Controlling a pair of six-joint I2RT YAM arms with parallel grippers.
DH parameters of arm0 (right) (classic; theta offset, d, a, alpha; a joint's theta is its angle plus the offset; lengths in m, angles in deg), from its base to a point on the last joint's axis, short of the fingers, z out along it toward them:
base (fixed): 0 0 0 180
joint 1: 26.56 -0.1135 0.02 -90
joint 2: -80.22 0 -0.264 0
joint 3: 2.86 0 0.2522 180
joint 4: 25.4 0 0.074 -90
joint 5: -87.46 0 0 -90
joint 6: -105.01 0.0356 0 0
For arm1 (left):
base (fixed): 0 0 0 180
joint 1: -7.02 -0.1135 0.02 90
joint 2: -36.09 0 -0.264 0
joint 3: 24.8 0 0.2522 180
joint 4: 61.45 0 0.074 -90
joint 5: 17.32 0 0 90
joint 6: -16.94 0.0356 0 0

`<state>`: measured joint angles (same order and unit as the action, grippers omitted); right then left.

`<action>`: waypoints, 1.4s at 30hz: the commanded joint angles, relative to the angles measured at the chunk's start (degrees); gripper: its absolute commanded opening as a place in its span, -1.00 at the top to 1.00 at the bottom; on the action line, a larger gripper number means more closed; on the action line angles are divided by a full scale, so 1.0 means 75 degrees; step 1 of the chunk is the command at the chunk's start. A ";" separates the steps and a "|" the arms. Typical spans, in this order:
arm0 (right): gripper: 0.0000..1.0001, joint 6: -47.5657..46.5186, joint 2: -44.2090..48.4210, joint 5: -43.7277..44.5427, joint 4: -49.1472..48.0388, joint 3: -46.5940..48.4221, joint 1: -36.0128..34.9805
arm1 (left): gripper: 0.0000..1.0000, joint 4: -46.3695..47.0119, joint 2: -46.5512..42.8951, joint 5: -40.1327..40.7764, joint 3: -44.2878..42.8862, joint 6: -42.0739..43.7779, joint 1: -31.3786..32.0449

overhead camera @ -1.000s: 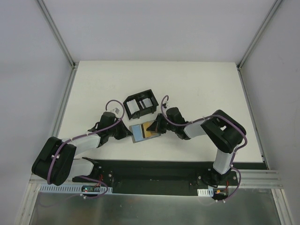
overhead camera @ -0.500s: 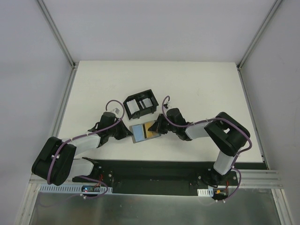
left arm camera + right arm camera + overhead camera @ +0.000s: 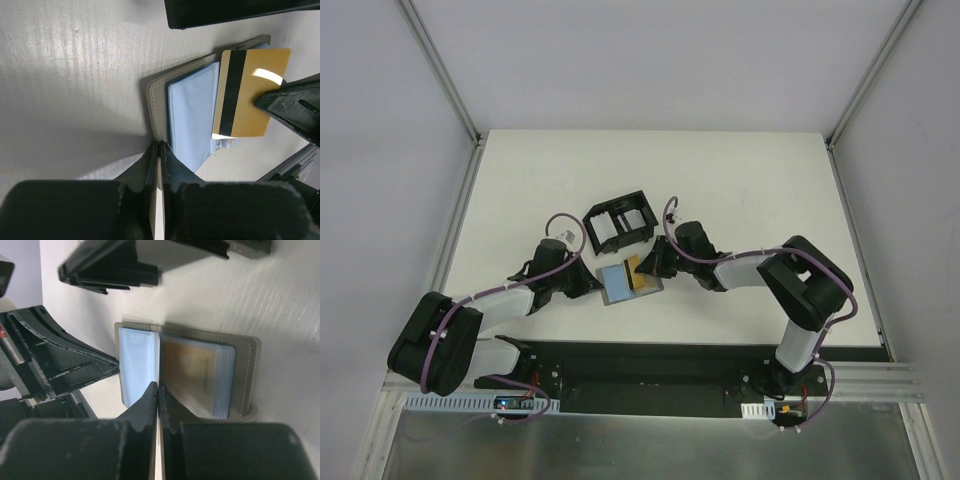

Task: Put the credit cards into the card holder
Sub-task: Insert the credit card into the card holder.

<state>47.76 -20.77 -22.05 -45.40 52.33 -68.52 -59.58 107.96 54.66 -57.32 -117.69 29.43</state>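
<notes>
One card (image 3: 255,95) has edged left across the open holder (image 3: 154,100) on the table (image 3: 740,180): your right gripper (image 3: 158,390) pinches its edge and your left gripper (image 3: 159,149) pinches the holder's rim, but it is not inserted.

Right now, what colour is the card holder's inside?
The card holder is pale blue inside; left wrist view.

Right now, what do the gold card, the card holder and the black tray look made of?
The gold card: rigid plastic, glossy; a light glint and a black magnetic stripe show. The card holder: grey leather or imitation, matte, stitched along the edge; pale blue pockets inside look like soft vinyl, not certain. The black tray: probably moulded hard plastic, smooth with sharp edges.
</notes>
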 commanded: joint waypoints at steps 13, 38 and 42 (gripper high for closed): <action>0.99 0.0297 -0.0398 -0.0317 0.0575 -0.0345 -0.0113 | 1.00 0.0048 -0.0044 -0.0070 0.0146 -0.0062 -0.0012; 0.87 0.0532 -0.0598 -0.0201 0.1454 0.0874 -0.0722 | 1.00 0.0095 -0.0232 -0.0093 0.0193 -0.0121 -0.0012; 0.78 0.0169 -0.0340 0.0197 0.1957 0.1050 -0.0734 | 1.00 0.0095 -0.0290 -0.0082 0.0205 -0.0086 -0.0012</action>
<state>52.16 -25.58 -23.73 -37.11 58.14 -72.76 -58.99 107.04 54.70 -56.40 -118.45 29.41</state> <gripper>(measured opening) 0.088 0.006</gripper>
